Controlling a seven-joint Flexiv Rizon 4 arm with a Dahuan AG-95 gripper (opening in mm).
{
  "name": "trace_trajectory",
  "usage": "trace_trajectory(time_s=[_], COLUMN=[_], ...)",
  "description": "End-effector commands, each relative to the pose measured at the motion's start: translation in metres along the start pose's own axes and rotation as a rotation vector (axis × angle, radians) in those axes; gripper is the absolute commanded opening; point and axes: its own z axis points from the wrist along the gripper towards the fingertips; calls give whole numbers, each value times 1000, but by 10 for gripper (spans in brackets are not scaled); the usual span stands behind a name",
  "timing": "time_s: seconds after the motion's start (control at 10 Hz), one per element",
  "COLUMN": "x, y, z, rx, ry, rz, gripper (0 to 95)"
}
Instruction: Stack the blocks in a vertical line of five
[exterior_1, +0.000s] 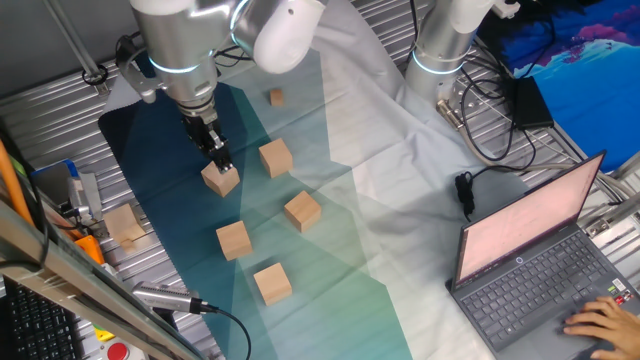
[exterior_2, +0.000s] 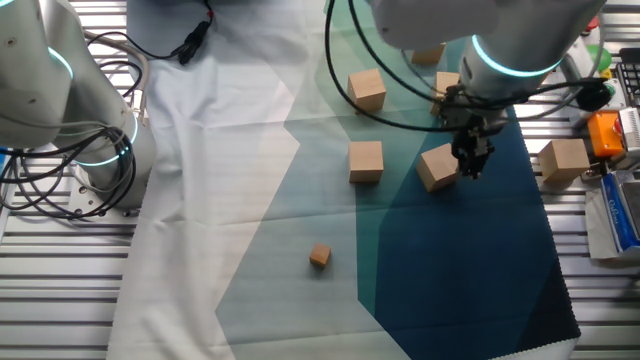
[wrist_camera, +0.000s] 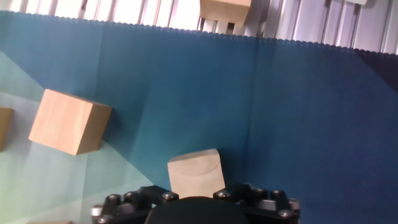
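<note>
Five light-brown blocks are seen loose on the blue and teal cloth spread over the surface, none stacked yet. The hand is lowered onto the block nearest the arm, right at its top edge. Whether the fingers are actually clamped on it can't be told; in the hand view the block is only seen poking out just past the hand's dark body, and the fingertips themselves aren't shown.

The other four are spread out near it: one just beside it toward the white sheet, one further along, one on the darker cloth, and the last one nearest the camera. All sit apart, not touching each other.

A much smaller cube is seen off by itself, well apart from the rest. A paler block is parked off the cloth on the ribbed metal. A laptop is open at the far side, with a person's fingers on the keys.
</note>
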Motion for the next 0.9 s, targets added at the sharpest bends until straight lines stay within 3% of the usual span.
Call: trace_trajectory(time_s=[0.1,0.4,0.9], x=[-1,2,3], y=[0,-1,-2], z=[2,11,12], rx=[-12,-30,-26], ry=[-1,-40,-57], rz=[-13,-45,-59], gripper=[950,950,950])
